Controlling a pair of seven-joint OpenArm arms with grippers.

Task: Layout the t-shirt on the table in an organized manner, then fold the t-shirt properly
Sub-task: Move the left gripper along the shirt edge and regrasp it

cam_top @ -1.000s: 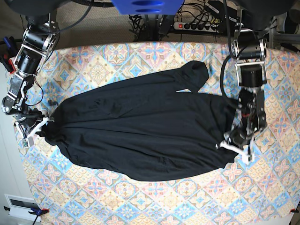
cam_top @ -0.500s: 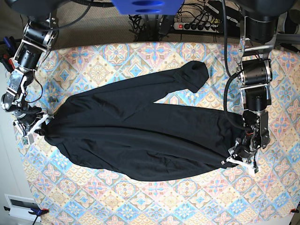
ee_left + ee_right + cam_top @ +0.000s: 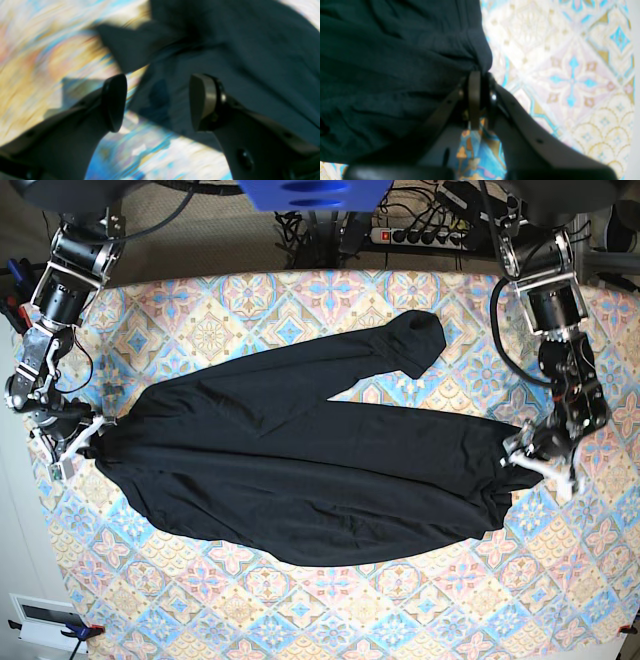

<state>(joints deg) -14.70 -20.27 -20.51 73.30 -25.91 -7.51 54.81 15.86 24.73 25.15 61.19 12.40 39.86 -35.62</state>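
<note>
While the large black thin-fabric t-shirt (image 3: 300,470) lies spread across the blue, pink and cream diamond-tiled table (image 3: 230,300), the left gripper (image 3: 538,465) gapes empty beside its edge; the right gripper (image 3: 480,82) pinches the opposite end. No writing is legible.

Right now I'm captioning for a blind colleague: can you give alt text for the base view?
A black t-shirt lies stretched across the patterned table, one sleeve angled toward the far edge. The right gripper pinches the shirt's end at the picture's left; the left gripper stands open beside the opposite end.
</note>
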